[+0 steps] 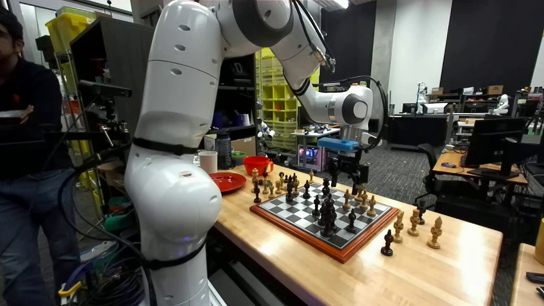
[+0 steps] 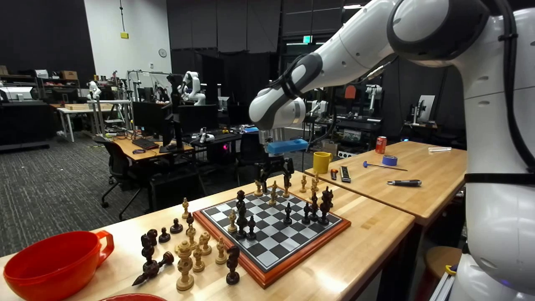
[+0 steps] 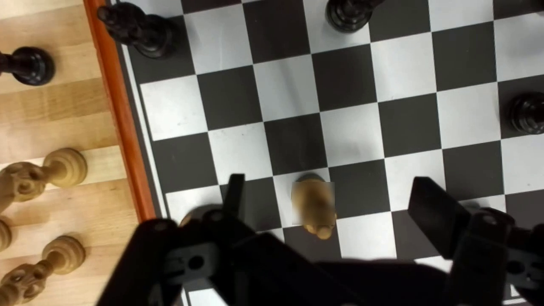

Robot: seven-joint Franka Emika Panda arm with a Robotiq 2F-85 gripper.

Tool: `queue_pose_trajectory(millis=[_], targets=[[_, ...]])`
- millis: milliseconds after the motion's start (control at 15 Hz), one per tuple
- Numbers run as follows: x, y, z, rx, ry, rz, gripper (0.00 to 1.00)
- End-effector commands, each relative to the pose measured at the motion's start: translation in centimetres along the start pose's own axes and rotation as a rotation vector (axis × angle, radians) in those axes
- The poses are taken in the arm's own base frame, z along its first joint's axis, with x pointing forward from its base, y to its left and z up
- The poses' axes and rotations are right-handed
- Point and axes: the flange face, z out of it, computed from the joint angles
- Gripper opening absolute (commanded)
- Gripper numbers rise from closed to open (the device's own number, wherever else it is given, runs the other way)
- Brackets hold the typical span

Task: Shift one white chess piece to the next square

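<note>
The chessboard has a red-brown wooden rim (image 1: 297, 233) and lies on the wooden table; the rim also shows in the wrist view (image 3: 121, 123). The white pieces are light tan wood. One upright tan piece (image 3: 315, 204) stands mostly on a white square between my spread fingers, closer to the left one and touching neither. It also shows in an exterior view (image 2: 273, 195). My gripper (image 3: 332, 191) is open and empty, pointing down above the board; it shows in both exterior views (image 1: 345, 183) (image 2: 276, 179). Another tan piece is mostly hidden behind the left finger in the wrist view.
Several dark pieces (image 1: 327, 219) stand on the board. Loose tan pieces (image 1: 435, 233) and dark pieces (image 1: 387, 243) stand beside it. More pieces (image 2: 184, 265), a red cup (image 2: 54, 265) and a red plate (image 1: 227, 182) are beyond its opposite side.
</note>
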Motion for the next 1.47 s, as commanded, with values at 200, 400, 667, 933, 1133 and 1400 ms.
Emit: queue_pose_trajectory(millis=[200,400,667,933,1133,1400], targets=[[0.58,-0.17,0.34,0.012,-0.006,0.007,0.45],[0.48,-0.25,0.23,0.012,-0.003,0.003,0.22],[0.28,-0.35,0.02,0.007,0.001,-0.001,0.00],[0.06,-0.31,0.09,0.002,-0.005,0.001,0.12],[0.07,-0.35,0.17,0.004,-0.005,0.005,0.37],[0.38,-0.59,0.22,0.013,-0.005,0.003,0.64]])
